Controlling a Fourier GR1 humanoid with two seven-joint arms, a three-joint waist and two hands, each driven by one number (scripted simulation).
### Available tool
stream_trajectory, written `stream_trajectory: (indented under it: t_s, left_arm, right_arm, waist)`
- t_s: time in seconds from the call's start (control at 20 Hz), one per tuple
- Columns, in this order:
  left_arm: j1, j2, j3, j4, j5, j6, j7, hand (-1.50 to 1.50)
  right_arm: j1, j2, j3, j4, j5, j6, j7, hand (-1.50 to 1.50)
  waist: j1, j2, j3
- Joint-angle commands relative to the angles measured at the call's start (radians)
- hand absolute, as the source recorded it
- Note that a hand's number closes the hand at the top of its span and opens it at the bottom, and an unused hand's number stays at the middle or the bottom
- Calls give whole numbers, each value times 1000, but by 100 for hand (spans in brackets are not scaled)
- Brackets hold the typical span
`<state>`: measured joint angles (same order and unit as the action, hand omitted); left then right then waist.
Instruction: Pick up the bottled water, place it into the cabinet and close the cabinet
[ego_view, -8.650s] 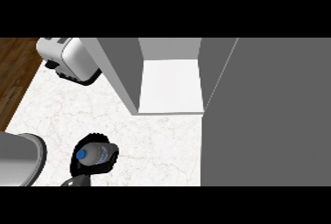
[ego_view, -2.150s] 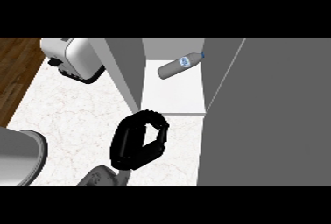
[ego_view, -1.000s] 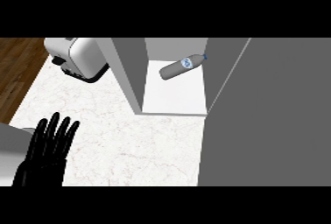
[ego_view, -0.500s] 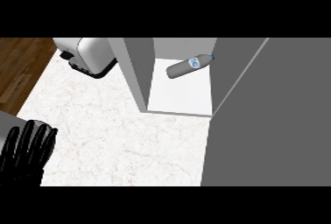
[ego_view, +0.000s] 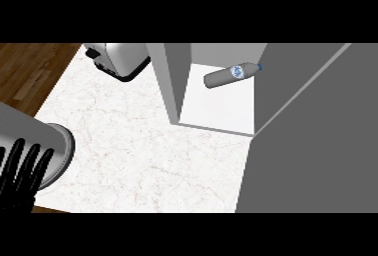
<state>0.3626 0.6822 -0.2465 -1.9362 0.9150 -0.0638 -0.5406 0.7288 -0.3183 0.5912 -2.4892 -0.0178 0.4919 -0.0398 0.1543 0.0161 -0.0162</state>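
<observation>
The bottled water (ego_view: 232, 75) lies on its side at the back of the open cabinet's white shelf (ego_view: 220, 109), blue cap pointing right. Nothing touches it. The cabinet's grey door (ego_view: 314, 140) stands open, filling the right side of the head view. My left hand (ego_view: 21, 176) shows at the lower left edge, far from the cabinet. Its fingers are straight and point up, and it holds nothing. My right hand does not show.
A silver toaster (ego_view: 115, 58) stands at the counter's back, left of the cabinet's side wall (ego_view: 168, 80). A grey round object (ego_view: 60, 150) sits at the lower left, partly behind my left hand. White marble counter (ego_view: 148, 155) lies between it and the cabinet; wooden floor (ego_view: 29, 70) shows at left.
My left hand let go of the bottle inside the cabinet, then drew back down and to the left with fingers straightened. The bottle stays lying on the shelf.
</observation>
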Motion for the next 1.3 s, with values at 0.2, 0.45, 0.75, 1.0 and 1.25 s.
stream_trajectory:
  t_s: [0.2,0.45,0.75,1.0,1.25]
  left_arm:
    - [13,50,37,20,22,-76,5,-150]
    - [3,62,35,0,31,-88,22,-150]
    - [-9,78,55,12,35,-95,27,-150]
    - [-2,90,77,31,51,-117,26,-150]
    - [-6,88,75,33,59,-127,28,-150]
  right_arm:
    - [-148,-2,175,-18,14,53,121,150]
    - [-258,-70,131,-18,44,104,163,-150]
    - [-370,-67,112,4,19,99,185,150]
    - [-430,-61,120,22,11,92,242,150]
    - [-502,-47,105,37,-5,93,275,150]
  waist:
    - [65,13,-7]
    - [98,14,-10]
    - [105,14,-10]
    - [100,9,-14]
    - [97,13,-14]
